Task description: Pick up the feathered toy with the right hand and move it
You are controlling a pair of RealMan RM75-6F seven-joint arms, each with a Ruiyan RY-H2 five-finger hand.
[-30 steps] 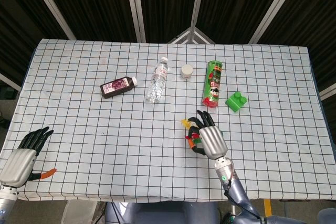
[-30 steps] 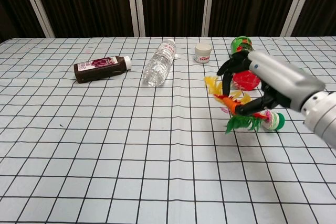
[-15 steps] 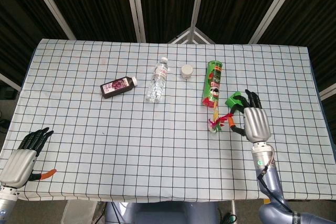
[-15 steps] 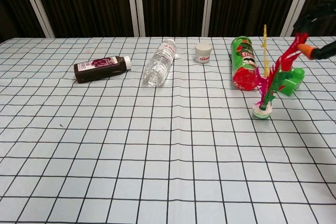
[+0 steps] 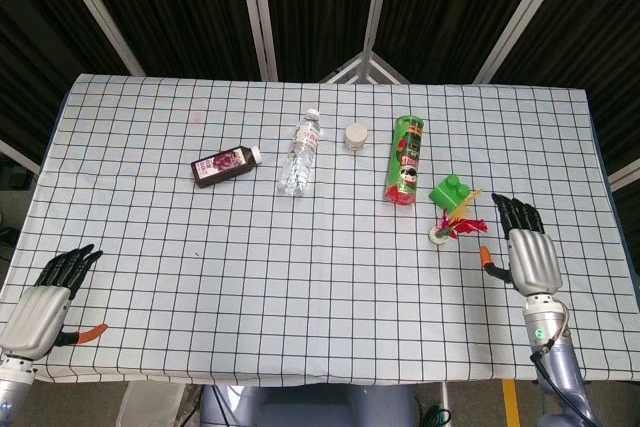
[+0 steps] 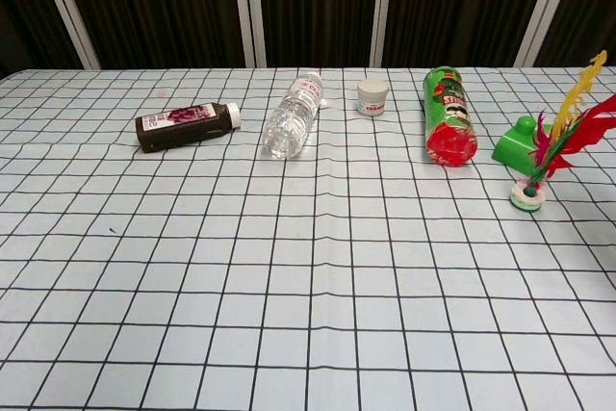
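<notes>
Feathered toy (image 5: 452, 223) stands on its round base on the checked table (image 5: 200, 277), just beside the green block (image 5: 449, 190) and near the lying chip can (image 5: 405, 159). From the head view, the right hand (image 5: 524, 249) is close by on the toy's right, fingers spread, holding nothing and not touching the feathers. The left hand (image 5: 45, 292) rests far off at the table's near left corner, also spread and holding nothing.

From the chest view, the feathered toy (image 6: 553, 156) stands up with its feathers leaning to the right. No hand shows here.

I think the toy is already set down, so the job looks nearly done. To finish well, the right hand should pull away slowly and keep clear of the feathers, so the toy does not tip.
</notes>
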